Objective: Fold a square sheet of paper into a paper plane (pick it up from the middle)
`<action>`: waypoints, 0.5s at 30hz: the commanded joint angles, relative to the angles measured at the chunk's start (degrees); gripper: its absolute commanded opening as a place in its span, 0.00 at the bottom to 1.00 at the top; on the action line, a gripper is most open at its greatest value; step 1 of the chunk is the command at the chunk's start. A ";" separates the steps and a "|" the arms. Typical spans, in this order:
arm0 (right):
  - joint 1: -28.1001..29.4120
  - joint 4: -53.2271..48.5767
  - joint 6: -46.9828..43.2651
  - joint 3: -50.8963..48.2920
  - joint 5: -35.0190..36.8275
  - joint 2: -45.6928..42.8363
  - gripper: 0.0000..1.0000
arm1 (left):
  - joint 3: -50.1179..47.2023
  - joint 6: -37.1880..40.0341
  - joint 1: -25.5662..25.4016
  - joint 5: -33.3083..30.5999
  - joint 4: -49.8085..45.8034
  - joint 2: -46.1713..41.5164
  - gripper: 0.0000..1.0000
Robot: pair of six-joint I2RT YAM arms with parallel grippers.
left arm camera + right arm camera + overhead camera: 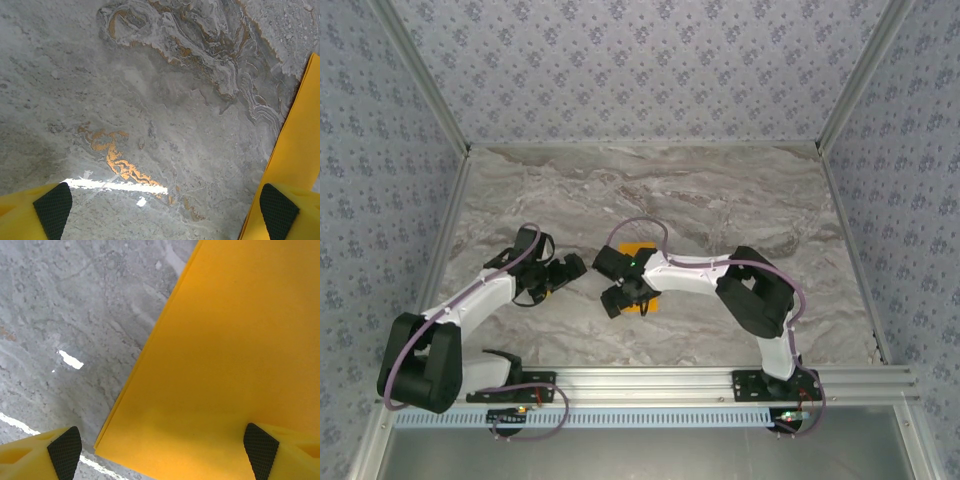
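A grey marble-patterned worktop [720,200] (rust-coloured veins run through it) is enclosed by walls [640,60] of blue floral wallpaper at its far, left and right edges; an aluminium rail [660,378] runs along its near edge.

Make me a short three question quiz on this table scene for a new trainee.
1. True or false: the left gripper is holding the orange paper.
2. Which one hovers over the paper? A) left gripper B) right gripper C) neither
3. Fill in: both grippers are ___ (open or shut).
Key: 1 false; 2 B; 3 open.
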 commanded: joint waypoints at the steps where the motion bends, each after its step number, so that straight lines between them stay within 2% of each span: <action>1: 0.09 -3.27 0.73 -0.32 2.68 2.00 0.89 | 0.87 -0.37 0.23 0.01 -0.78 0.21 0.99; 7: 0.97 -5.10 0.51 0.42 5.10 3.53 0.89 | 0.90 -0.37 0.23 -0.07 -0.64 0.39 0.99; 15: 0.07 -3.12 0.54 -0.90 2.21 3.26 0.75 | 0.87 -0.24 0.23 -0.11 -0.85 0.38 0.99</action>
